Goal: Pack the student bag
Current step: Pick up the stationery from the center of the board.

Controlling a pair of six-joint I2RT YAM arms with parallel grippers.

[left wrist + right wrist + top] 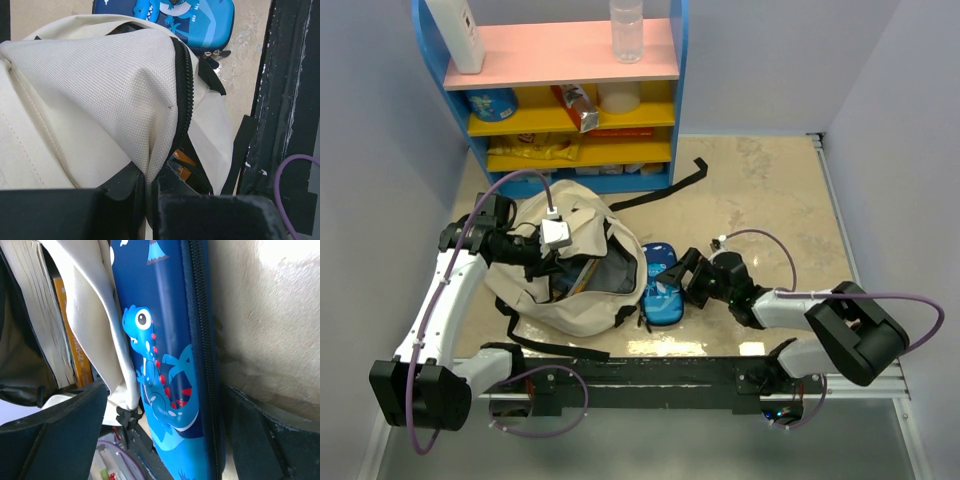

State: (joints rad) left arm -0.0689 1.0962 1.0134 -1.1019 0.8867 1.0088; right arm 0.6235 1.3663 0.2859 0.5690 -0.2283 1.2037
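Shelving in blue, pink and yellow stood at the far edge of the worktop. The student bag lay on its side on the left half of the worktop, in front of the shelving, with its mouth open toward the right. The left fingers were pressed together on a fold of its cream fabric beside the zip, holding the upper lip raised. That pinch held only thin cloth, and if the fold slid out the lip would likely drop and close the mouth.

Books stood edge-out inside and filled only part of the opening, but anything pushed in could still jam against them. The blue dinosaur pencil case lay just outside the mouth, its long edge touching the bag's lower lip. The right fingers were spread wide, one on either side of the case, and gripped nothing. Cream fabric draped over the case's edge close to one of them, so closing there might trap cloth with the case and drag the bag. The smooth shell also looked apt to pivot in a two-point hold.

By count there were one shelving unit, one bag, at least two books, one pencil case and two bottles on the top board.
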